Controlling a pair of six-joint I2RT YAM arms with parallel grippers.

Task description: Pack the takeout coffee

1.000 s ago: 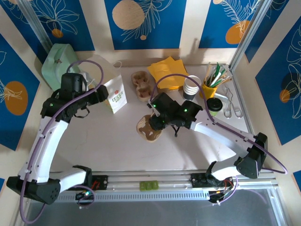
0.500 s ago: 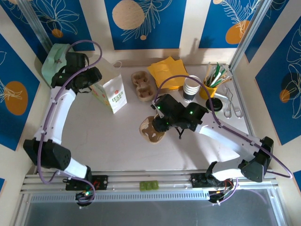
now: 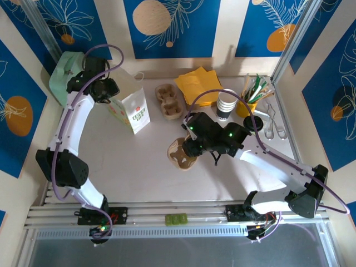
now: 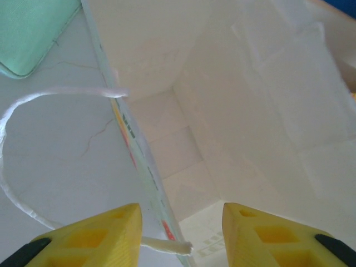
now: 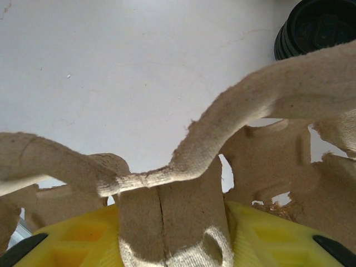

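Observation:
The takeout coffee [image 3: 254,123] stands at the right, its black lid [image 5: 317,25] showing beyond the right arm. My right gripper [image 3: 192,147] is shut on the centre ridge of a brown cardboard cup carrier [image 3: 181,154], and its yellow fingers [image 5: 72,239] press that ridge [image 5: 172,222] from both sides. The white paper bag [image 3: 135,111] stands open at the back left. My left gripper [image 3: 107,90] is over the bag's near rim. Its jaws [image 4: 181,222] are open and straddle the bag wall [image 4: 147,178], one finger inside, one outside, not touching it.
A second carrier [image 3: 168,100] lies behind the held one, beside yellow napkins [image 3: 197,83]. A stack of white cups [image 3: 226,104], a yellow cup of straws [image 3: 248,103] and metal tongs [image 3: 272,125] crowd the right. A mint-green box [image 3: 69,75] sits left of the bag. The bag's string handle [image 4: 33,105] loops outward.
My left arm has swung back from the bag's front to its rim, and its jaws have narrowed around the wall. The right gripper has shifted slightly right with the carrier.

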